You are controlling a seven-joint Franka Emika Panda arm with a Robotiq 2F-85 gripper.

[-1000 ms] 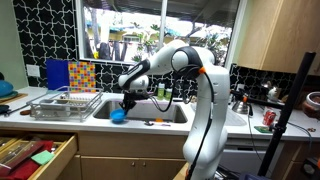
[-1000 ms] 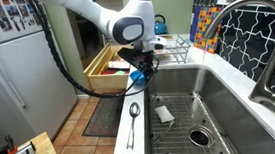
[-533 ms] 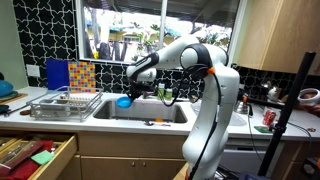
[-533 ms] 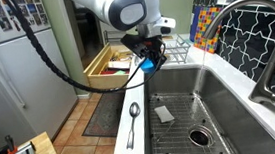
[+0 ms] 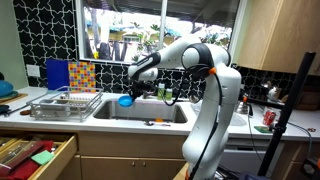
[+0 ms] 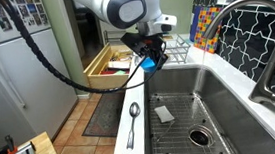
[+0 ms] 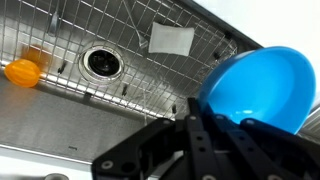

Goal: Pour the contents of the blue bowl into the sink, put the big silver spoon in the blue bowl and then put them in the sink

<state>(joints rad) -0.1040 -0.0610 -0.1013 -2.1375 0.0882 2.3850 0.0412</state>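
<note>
One big silver spoon (image 6: 132, 123): flat on the surface edge just beside the sink, untouched
blue bowl (image 6: 148, 62): in the air, tipped onto its side, over one end of the sink, clear of the basin floor
jaws: gripper (image 6: 148, 55) clenched on the blue bowl's rim
sink (image 6: 183, 80): wire grid on the floor, pale square pad (image 6: 164, 113) lying on the grid, drain (image 6: 196, 136) near it
orange thing (image 7: 22, 71): wrist view, on the grid beside the drain, too blurred to name

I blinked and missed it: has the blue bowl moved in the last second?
Yes. The bowl rose from about rim level of the sink to clearly above it, gripped by the gripper.
</note>
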